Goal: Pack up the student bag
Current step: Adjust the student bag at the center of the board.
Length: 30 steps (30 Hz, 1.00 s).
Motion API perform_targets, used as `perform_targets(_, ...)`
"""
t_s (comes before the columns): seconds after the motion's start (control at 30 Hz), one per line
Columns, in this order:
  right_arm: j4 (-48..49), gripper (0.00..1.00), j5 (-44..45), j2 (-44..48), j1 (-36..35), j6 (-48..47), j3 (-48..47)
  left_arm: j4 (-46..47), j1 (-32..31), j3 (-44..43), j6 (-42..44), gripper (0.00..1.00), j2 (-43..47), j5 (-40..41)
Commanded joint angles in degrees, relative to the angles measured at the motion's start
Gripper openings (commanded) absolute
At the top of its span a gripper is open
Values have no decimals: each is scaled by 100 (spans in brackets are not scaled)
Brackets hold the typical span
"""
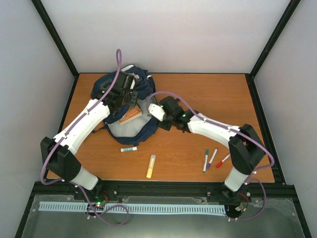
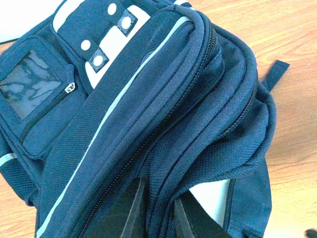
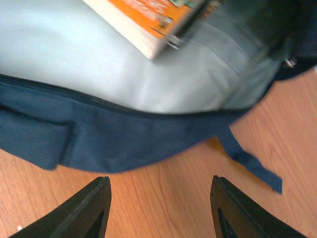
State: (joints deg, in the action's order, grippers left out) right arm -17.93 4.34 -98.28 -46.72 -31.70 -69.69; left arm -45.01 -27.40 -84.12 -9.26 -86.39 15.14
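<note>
Wooden table [image 1: 208,99], large navy blue fabric backpack [image 2: 148,99] pinched by left hand [image 2: 158,193], right hand [image 3: 161,188] held spread beside it.

Nothing legible shows in any view: no word, number or brand. The orange-covered paperback book [image 3: 163,17], lying on the pale lining of the large navy blue fabric backpack [image 2: 163,99], has coloured printing on its cover, but it is too blurred to make out. Any marking on the small white tube [image 1: 129,148] on the desk [image 1: 208,99] is too small to tell.
</note>
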Motion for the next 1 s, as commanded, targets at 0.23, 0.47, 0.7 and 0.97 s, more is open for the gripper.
perform_targets(0.23, -796, 66, -2477, 42, 2003, 1580, -705, 23, -108, -216, -363, 59, -489, -907)
perform_targets(0.47, -2153, 75, -4852, -1805, 2848, 2118, -2637, 131, -108, -31, -818, 68, -64, -1506)
perform_targets(0.7, -2512, 76, -5513, -2887, 2978, 2570, -3841, 569, 37, 864, -1020, 89, 977, -1719)
perform_targets(0.97, -2523, 73, -5870, -3889, 2926, 3215, -4477, 708, 918, 1881, -2253, 90, 1215, -1134)
